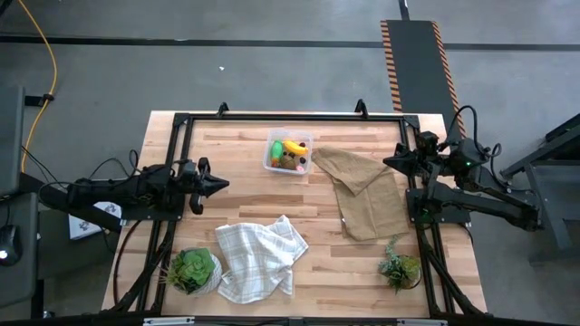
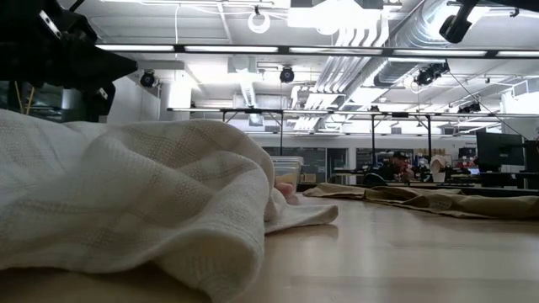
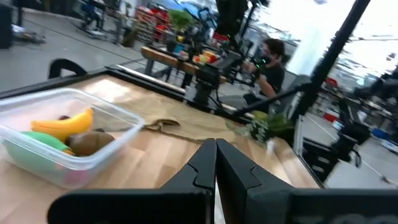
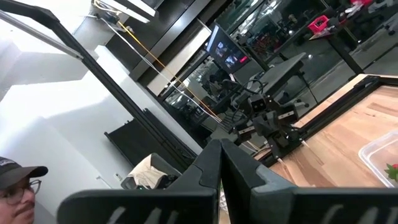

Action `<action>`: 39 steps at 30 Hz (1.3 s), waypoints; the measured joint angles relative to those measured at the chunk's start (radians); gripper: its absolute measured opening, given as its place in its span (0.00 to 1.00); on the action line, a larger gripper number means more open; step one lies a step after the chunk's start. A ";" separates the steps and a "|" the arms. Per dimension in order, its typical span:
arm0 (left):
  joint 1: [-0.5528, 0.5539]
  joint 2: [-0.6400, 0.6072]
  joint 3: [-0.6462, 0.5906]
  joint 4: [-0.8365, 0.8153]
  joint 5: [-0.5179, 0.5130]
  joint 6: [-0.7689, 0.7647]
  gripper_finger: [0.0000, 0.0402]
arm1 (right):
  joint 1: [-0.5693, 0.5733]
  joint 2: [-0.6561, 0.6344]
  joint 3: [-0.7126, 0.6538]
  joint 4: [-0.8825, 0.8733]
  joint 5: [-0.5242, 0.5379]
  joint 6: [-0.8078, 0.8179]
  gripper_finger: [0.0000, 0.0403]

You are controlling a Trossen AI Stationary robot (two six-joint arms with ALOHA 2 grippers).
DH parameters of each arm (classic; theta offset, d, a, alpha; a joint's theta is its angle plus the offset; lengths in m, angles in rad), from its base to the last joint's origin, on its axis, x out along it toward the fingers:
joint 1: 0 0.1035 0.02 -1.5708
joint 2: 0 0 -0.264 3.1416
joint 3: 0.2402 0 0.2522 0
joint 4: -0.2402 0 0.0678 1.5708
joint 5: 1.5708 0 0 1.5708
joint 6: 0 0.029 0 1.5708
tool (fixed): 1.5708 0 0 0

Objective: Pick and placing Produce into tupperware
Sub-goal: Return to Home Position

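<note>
The clear tupperware (image 1: 271,159) stands at the far middle of the table. The produce lies inside it: a yellow banana (image 3: 63,122), a green piece (image 3: 42,139) and a brown oval (image 3: 89,142). My left gripper (image 1: 220,184) is shut and hovers level at the table's left, pointing right, well short of the tupperware (image 3: 107,155) and holding nothing. My right gripper (image 1: 390,163) is shut above the table's right side, pointing left and slightly up, also holding nothing. In the right wrist view only a corner of the tupperware (image 4: 380,152) shows.
A brown cloth (image 1: 367,192) lies crumpled right of the tupperware. A white checked cloth (image 1: 258,258) is heaped at the near middle and fills the lower left of the low view (image 2: 126,194). Potted plants stand near left (image 1: 192,270) and near right (image 1: 399,267). A person (image 4: 15,183) is beside the table.
</note>
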 joint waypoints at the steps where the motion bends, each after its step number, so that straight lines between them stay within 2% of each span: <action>1: 0.000 0.000 -0.002 0.011 -0.009 0.000 0.00 | 0.000 0.000 0.000 0.000 0.000 0.001 0.00; 10: 0.000 -0.001 -0.005 0.026 -0.041 0.003 0.00 | 0.000 0.000 0.000 0.001 0.000 0.002 0.00; 22: 0.000 0.000 -0.006 0.023 -0.022 0.000 0.00 | 0.000 0.000 0.000 0.028 -0.019 -0.022 0.00; 32: 0.000 0.000 -0.006 0.022 -0.022 0.003 0.00 | 0.001 -0.006 0.001 0.120 -0.079 -0.306 0.00; 39: 0.000 0.000 -0.006 0.022 -0.022 0.003 0.00 | 0.001 -0.074 0.001 0.091 -0.106 -0.525 0.00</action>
